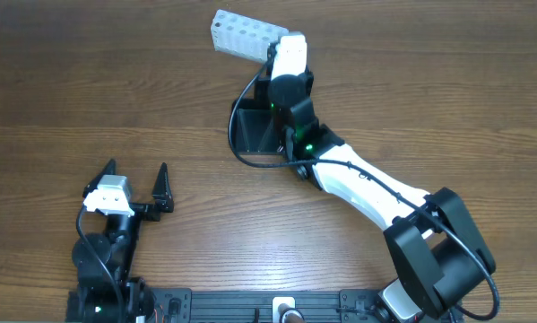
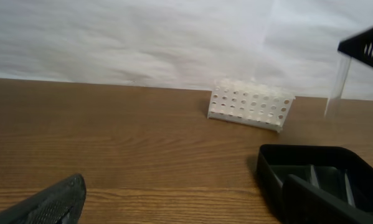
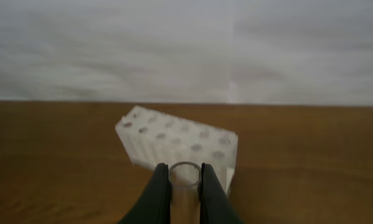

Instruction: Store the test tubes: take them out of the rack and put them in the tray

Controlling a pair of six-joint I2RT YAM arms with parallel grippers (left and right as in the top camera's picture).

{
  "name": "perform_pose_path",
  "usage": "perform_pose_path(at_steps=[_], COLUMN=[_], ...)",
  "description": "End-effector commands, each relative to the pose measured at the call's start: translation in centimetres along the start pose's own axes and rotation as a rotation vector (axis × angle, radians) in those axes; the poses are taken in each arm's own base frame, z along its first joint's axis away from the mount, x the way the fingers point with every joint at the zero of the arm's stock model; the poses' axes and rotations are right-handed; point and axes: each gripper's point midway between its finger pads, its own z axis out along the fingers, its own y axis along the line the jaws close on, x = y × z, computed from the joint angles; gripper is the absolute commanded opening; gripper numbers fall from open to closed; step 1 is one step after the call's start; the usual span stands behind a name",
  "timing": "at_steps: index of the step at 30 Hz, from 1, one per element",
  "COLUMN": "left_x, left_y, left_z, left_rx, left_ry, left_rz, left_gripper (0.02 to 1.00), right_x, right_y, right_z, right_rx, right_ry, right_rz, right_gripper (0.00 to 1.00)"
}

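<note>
The right gripper (image 3: 185, 177) is pinching one clear tube (image 3: 185, 167) just under its rim, fingers closed down to the tube's width. The tube is hanging upright, and I'd guess that's on purpose: gripping high leaves the whole body free below the fingers, so it can slide out of a hole and go down into something without knocking anything.

From the left wrist view the tube (image 2: 337, 86) looks clear of the rack (image 2: 251, 106), lifted up off one end of it, on the side where the tray (image 2: 317, 177) is sitting. So I'm reading this as the carry step: tube out, tray next. The tray is lying just beside the rack, which is keeping the trip short. I can't tell if any tubes are left in the rack, since the holes I can see look empty, but clear glass is hard to spot.

The left gripper (image 1: 136, 170) is sitting well away from the rack, raised over the table (image 1: 89, 81), with fingers spread wide and nothing in them. It's probably parked out of the way so the right arm has room.

As for writing, I'm not seeing any readable labels or markings on the rack, tray or tube.
</note>
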Motion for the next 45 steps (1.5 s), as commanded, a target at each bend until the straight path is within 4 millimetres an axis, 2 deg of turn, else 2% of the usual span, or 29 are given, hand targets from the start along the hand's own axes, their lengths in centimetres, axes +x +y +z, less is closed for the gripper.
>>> perform_pose_path(at_steps=[1, 10, 17, 30, 34, 41, 45], left_x=[0.1, 0.1, 0.1, 0.1, 0.1, 0.1, 0.1], left_y=[0.0, 0.0, 0.0, 0.0, 0.0, 0.0, 0.0], left_z=[0.0, 0.0, 0.0, 0.0, 0.0, 0.0, 0.0], left_rx=[0.000, 0.000, 0.001, 0.001, 0.001, 0.001, 0.000], left_ry=[0.000, 0.000, 0.000, 0.000, 0.000, 0.000, 0.000], left_rz=[0.011, 0.011, 0.011, 0.011, 0.011, 0.011, 0.011], left_gripper=[1.000, 1.000, 1.000, 1.000, 1.000, 1.000, 0.996], right_x=[1.3, 6.5, 9.0, 11.0, 11.1, 12.0, 13.0], right_y=[-0.9, -2.2, -3.0, -3.5, -3.6, -3.8, -4.6], right_z=[-1.0, -1.9, -2.5, -2.6, -2.6, -2.7, -2.9], right_rx=[0.034, 0.079, 0.123, 0.164, 0.166, 0.174, 0.206], right_ry=[0.014, 0.160, 0.252, 0.304, 0.307, 0.325, 0.336], right_rz=[0.063, 0.103, 0.195, 0.254, 0.253, 0.242, 0.224], right_gripper=[0.012, 0.014, 0.014, 0.018, 0.112, 0.110, 0.106])
